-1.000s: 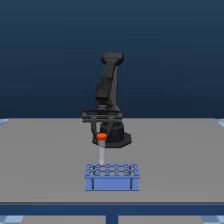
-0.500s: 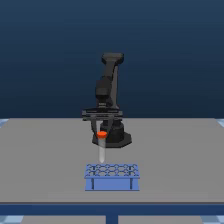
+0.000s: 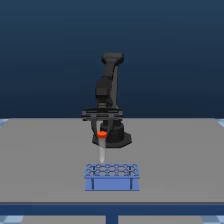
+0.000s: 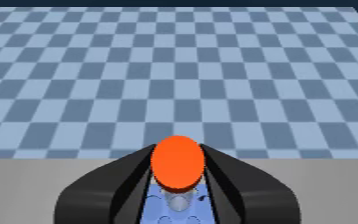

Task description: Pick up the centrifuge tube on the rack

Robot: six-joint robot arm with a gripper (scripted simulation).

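In the exterior view my gripper (image 3: 102, 131) is shut on the centrifuge tube (image 3: 102, 147), gripping it at its orange-red cap. The pale tube hangs upright over the left part of the blue rack (image 3: 112, 177). Its tip is a little above the rack's top, clear of the holes. In the wrist view the cap of the centrifuge tube (image 4: 177, 161) sits between the two black fingers (image 4: 113, 187) of the gripper (image 4: 177, 167). A strip of the rack (image 4: 162, 210) shows beneath it.
The arm's black base (image 3: 114, 137) stands behind the rack on the grey table (image 3: 45, 160). The table's front edge lies just in front of the rack. A blue checkered floor (image 4: 175, 75) fills the wrist view beyond the table.
Almost nothing differs. The gripper stays shut on the tube over the rack's left part, with at most a slight shift in height.
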